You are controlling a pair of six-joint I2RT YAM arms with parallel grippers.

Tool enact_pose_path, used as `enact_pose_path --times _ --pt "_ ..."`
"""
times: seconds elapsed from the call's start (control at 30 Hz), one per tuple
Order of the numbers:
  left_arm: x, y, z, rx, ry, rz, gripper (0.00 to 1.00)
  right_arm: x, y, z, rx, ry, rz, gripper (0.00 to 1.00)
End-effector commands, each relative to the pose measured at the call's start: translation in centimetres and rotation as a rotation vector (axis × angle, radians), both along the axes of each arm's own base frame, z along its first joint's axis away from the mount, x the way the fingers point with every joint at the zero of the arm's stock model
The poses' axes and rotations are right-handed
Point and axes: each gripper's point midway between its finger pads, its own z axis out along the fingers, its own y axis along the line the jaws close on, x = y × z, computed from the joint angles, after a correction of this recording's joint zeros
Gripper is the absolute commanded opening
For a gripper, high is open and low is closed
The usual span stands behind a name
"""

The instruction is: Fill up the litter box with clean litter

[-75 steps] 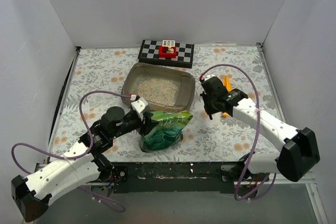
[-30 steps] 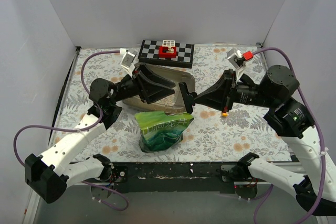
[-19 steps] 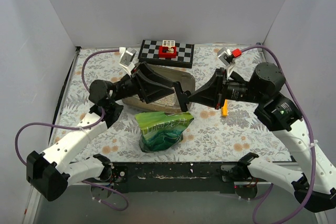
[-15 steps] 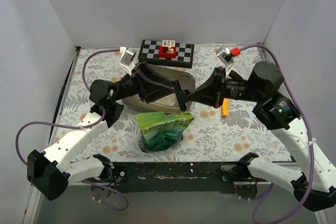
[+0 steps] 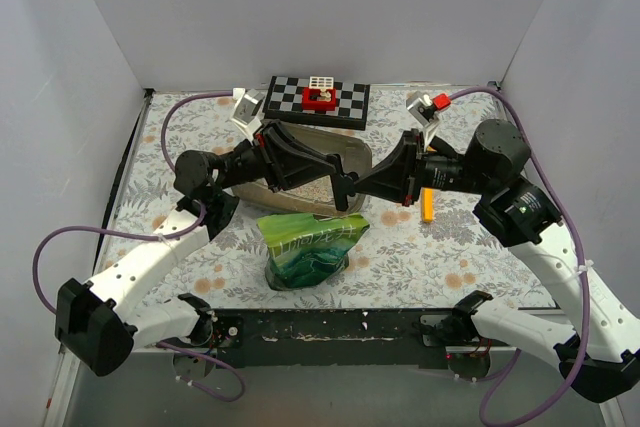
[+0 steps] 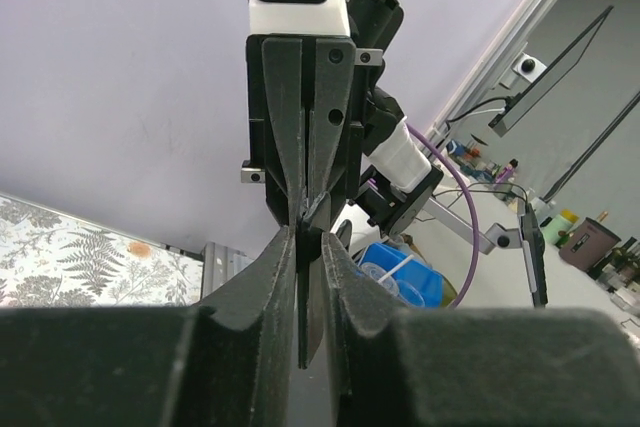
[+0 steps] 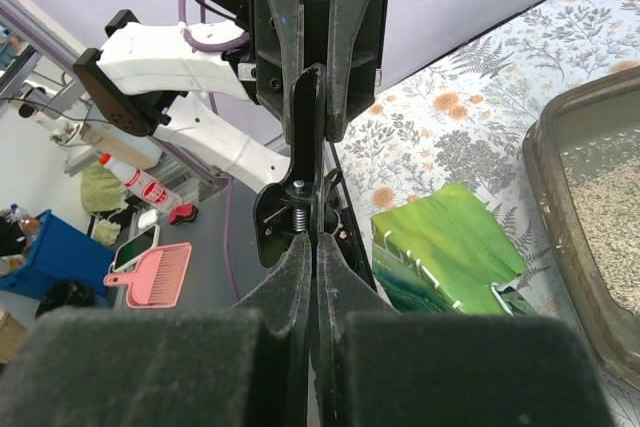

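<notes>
Litter box (image 7: 553, 172): on counter (image 5: 455, 247), just in front of checkered board (image 5: 350, 99); arms partly cover it in the top view.
Clean litter (image 7: 612, 209): pale granules, shallow layer over the box floor.
Green bag (image 5: 310, 245): upright just near of the box, neither gripper on it; contents not visible.
Left gripper (image 5: 330, 164): fingers closed on a black clip-like thing, raised over the box.
Right gripper (image 5: 360, 188): fingers closed on the same black thing, opposite the left.
Scoop (image 5: 428, 205): orange, right of the box.
Change: 2.5 s ago left gripper was at the bag top, right low by the scoop; both lifted since. Box and litter same.
</notes>
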Motion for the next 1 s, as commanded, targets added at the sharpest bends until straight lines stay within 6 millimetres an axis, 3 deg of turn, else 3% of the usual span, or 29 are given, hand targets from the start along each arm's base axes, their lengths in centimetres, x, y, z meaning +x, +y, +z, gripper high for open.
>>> enact_pose_path --times 0.0,0.03,0.17,0.27,0.43,0.57,0.7,0.97 --pt "-0.6 0.5 1.2 -0.044 -0.047 -0.01 0.04 -0.4 0.0 0.4 0.023 -0.029 0.02 0.01" --pt "-0.6 0.5 1.3 -0.044 -0.047 -0.012 0.0 -0.3 0.0 0.3 0.017 -0.025 0.015 0.01" --pt "-0.8 0.7 1.5 -0.045 -0.056 -0.007 0.0 0.1 -0.1 0.0 -0.001 -0.022 -0.012 0.05" --pt "-0.6 0.8 1.7 -0.024 -0.067 0.018 0.0 0.5 -0.8 0.1 -0.04 -0.032 -0.072 0.32" --pt "-0.1 0.8 1.4 0.039 -0.058 0.071 0.0 -0.4 -2.8 1.1 -0.067 -0.119 -0.125 0.5" --pt "0.4 1.0 0.9 0.072 -0.042 0.123 0.0 -1.2 -3.6 0.8 -0.12 -0.147 -0.111 0.55" --pt "0.3 1.0 0.6 0.082 -0.037 0.118 0.0 -1.7 -3.0 1.0 -0.103 -0.147 -0.057 0.59" --pt "0.2 0.9 0.1 0.067 0.015 0.089 0.0 -0.2 -1.0 1.2 -0.055 -0.12 -0.023 0.62"
